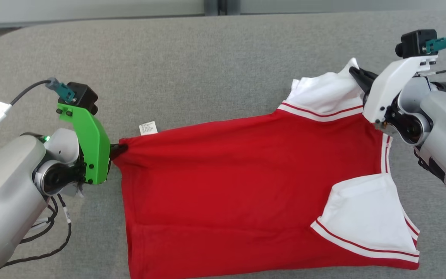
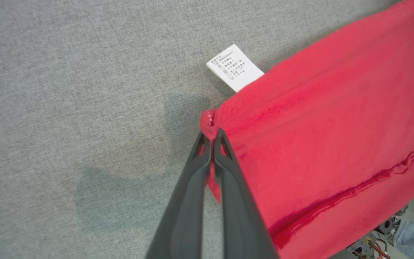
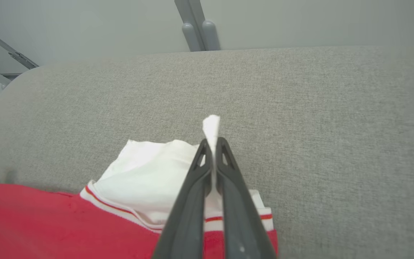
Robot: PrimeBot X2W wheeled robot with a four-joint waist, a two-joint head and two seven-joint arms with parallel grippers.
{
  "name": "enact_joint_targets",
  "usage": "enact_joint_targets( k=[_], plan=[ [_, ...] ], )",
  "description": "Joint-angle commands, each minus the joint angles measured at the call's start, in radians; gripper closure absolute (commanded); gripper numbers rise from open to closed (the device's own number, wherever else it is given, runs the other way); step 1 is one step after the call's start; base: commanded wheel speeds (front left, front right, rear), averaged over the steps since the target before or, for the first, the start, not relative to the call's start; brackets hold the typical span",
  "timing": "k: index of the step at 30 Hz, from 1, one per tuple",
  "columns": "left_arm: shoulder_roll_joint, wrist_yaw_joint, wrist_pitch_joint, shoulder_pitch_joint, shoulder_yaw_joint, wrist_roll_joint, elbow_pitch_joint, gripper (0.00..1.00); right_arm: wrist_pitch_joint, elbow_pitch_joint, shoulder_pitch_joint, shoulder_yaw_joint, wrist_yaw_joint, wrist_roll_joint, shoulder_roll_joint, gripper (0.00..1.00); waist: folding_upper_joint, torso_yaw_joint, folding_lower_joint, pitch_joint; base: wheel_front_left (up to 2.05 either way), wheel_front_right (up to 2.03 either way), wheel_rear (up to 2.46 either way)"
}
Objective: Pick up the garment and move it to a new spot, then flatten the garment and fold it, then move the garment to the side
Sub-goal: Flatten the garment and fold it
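The red-and-white garment [image 1: 246, 186] lay spread on the grey padded surface [image 1: 207, 58]. The left gripper [image 1: 119, 149] was clamped on its red hem corner, and the right gripper [image 1: 356, 73] on a white sleeve tip. The left wrist view alone resolved print on the care label [image 2: 235, 67]. The right wrist view showed a grey post [image 3: 196, 25] behind the surface.

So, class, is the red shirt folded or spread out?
Spread: the shirt lies stretched out on the grey cushion, body not doubled over.

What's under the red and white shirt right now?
The grey fabric surface shows around the shirt, and a white care label pokes out at its edge near the left hand. Anything beneath the cloth is covered.
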Motion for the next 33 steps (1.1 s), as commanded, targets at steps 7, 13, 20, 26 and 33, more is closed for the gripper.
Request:
enact_joint_targets(
  k=[7, 13, 20, 26, 33],
  plan=[
    [0.016, -0.003, -0.030, 0.038, -0.027, 0.018, 0.018, 1.00, -0.005, -0.006, 0.052, 0.039, -0.001, 0.031, -0.037, 1.00, 0.0000, -0.052, 0.0000, -0.092, 0.00, 0.00, 0.00],
    [0.023, -0.003, -0.011, 0.053, -0.054, 0.012, -0.002, 1.00, 0.025, -0.053, 0.089, 0.070, -0.001, 0.060, -0.065, 1.00, 0.0000, -0.064, 0.0000, -0.135, 0.00, 0.00, 0.00],
    [0.047, -0.003, 0.059, 0.082, -0.087, -0.015, -0.002, 1.00, 0.116, -0.128, 0.138, 0.120, -0.001, 0.094, -0.112, 1.00, 0.0000, -0.084, 0.0000, -0.186, 0.00, 0.00, 0.00],
    [0.058, -0.001, 0.128, 0.111, -0.111, -0.031, -0.016, 1.00, 0.187, -0.180, 0.174, 0.146, -0.001, 0.124, -0.150, 1.00, 0.0000, -0.092, 0.0000, -0.209, 0.00, 0.00, 0.00],
    [0.056, -0.001, 0.163, 0.146, -0.125, -0.034, -0.024, 1.00, 0.273, -0.238, 0.221, 0.167, -0.001, 0.149, -0.196, 1.00, 0.0000, -0.093, 0.0000, -0.240, 0.00, 0.00, 0.00]
  ],
)
